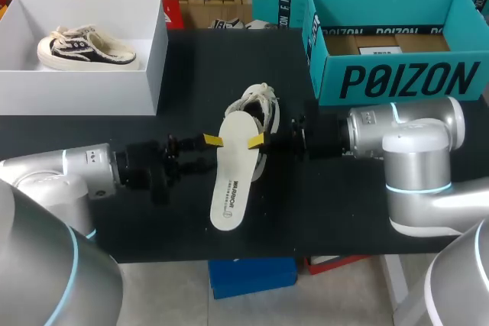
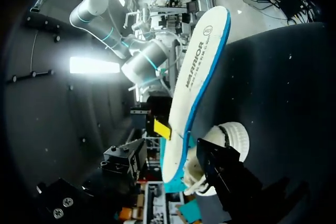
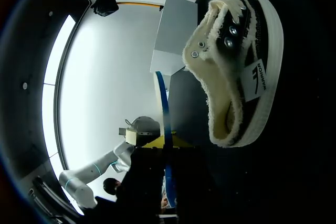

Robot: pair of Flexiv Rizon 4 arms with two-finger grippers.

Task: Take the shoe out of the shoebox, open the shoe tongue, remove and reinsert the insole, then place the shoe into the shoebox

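Insole axis runs from near desk edge to shoe; right claw pinches it, left claw grip unclear.

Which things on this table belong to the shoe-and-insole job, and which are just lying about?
Job: shoe, insole, white shoebox.
Lying about: teal box, second shoe inside the white shoebox.

Robotics lab with black worktable

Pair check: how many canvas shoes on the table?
2. One cream-and-black canvas shoe in the white shoebox; the other shoe on the black table, partly hidden by the white insole.
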